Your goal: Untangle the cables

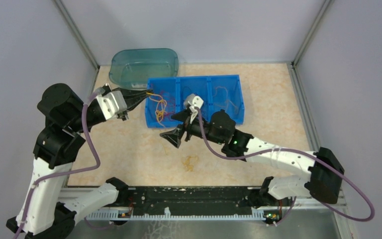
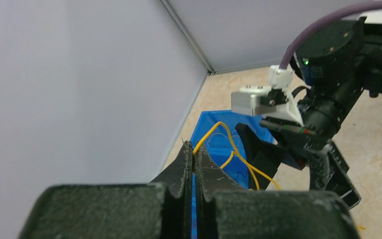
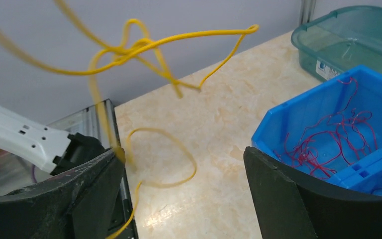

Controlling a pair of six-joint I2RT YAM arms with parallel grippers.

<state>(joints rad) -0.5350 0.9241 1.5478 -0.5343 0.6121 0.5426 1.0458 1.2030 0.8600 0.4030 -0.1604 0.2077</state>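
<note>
1. Teal plastic tub (image 1: 129,62) behind-left of blue plastic three-compartment bin (image 1: 229,82)
2. Thin yellow cable (image 1: 160,107) hangs from my left gripper (image 1: 146,94) over its left compartment
3. Yellow-orange wire clump (image 1: 190,162) on table (image 1: 129,149) before bin

You're looking at a beige marbled worktop (image 1: 129,149) boxed in by plain grey walls (image 1: 20,50) with metal corner posts (image 1: 77,32).

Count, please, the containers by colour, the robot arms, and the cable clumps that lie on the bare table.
Blue bin: 1
Green tub: 1
Arms: 2, left arm and right arm
Cable clump on the bare table: 1
Total: 5
</note>
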